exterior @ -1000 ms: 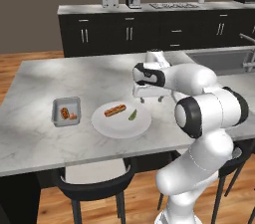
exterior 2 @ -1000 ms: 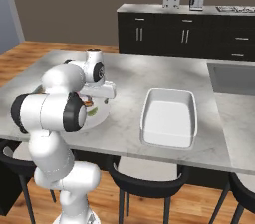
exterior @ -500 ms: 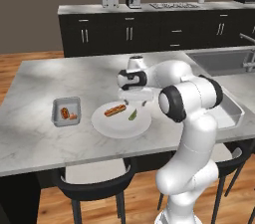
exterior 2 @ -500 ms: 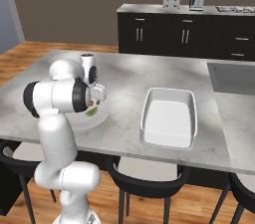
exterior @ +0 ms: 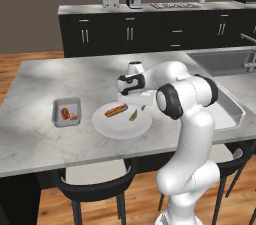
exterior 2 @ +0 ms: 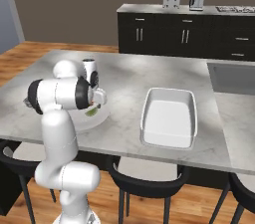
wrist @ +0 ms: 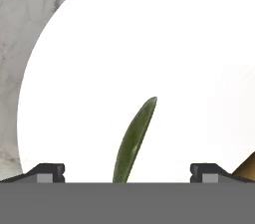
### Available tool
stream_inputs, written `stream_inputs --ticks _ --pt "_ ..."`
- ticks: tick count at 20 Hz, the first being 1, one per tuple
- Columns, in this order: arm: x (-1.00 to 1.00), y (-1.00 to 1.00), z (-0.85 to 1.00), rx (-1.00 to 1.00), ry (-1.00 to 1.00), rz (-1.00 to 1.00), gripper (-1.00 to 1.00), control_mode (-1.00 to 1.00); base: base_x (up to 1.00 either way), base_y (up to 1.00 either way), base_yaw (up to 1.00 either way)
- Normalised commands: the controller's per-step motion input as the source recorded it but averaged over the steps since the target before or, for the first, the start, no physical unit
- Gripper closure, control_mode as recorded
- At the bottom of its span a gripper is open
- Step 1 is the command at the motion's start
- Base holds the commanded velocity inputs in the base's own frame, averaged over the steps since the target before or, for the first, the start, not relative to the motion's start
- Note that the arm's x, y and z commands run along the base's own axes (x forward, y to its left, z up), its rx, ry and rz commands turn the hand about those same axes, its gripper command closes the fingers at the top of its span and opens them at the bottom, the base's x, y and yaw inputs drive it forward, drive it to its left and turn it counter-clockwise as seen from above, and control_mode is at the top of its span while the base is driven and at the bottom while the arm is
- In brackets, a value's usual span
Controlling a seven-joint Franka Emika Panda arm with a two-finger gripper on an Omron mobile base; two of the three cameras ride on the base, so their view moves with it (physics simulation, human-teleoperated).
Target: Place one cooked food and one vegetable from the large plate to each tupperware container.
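The grey-veined marble island counter [exterior: 60, 144] is the biggest surface, with wide bare stone left of and behind the dishes and a clear strip along its front edge above the dark stools [exterior: 92, 189]. A steel sink [exterior: 225, 61] is let into its far right end.

On it, in the right base view, the white rectangular tupperware container [exterior 2: 168, 118] with rounded corners sits well apart from the wide, flat, round white plate [exterior: 112, 125], bare counter between them. In the left base view the small grey rectangular tupperware container [exterior: 66, 111] lies just left of the plate, not touching it, with orange-brown food pieces [exterior: 66, 114] inside.

The plate holds a brown-and-orange hot-dog-like cooked item [exterior: 116, 110] toward its back left and a slim green pod-shaped vegetable [wrist: 133, 141] nearer the middle. The hand view shows the pod lying alone on bare white plate, with the plate's rim curving at the left against the marble and a brown tip at the right edge.

The white arm bends at the elbow over the plate's right side, its wrist turned down. The gripper [wrist: 127, 170] hovers over the pod, its fingers [wrist: 47, 172] spread fully wide to either side of it, holding nothing.
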Motion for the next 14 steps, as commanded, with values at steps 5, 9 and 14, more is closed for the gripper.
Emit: stream_inputs --ticks 5,9,14 --pt "0.12 0.04 -0.36 0.00 -0.01 0.00 -1.00 -1.00 0.00 0.00 0.00" --pt "0.00 0.10 -0.25 0.00 0.00 0.00 -1.00 -1.00 0.00 0.00 0.00" --pt "-0.09 0.00 -0.18 0.00 0.00 0.00 -1.00 -1.00 0.00 0.00 0.00"
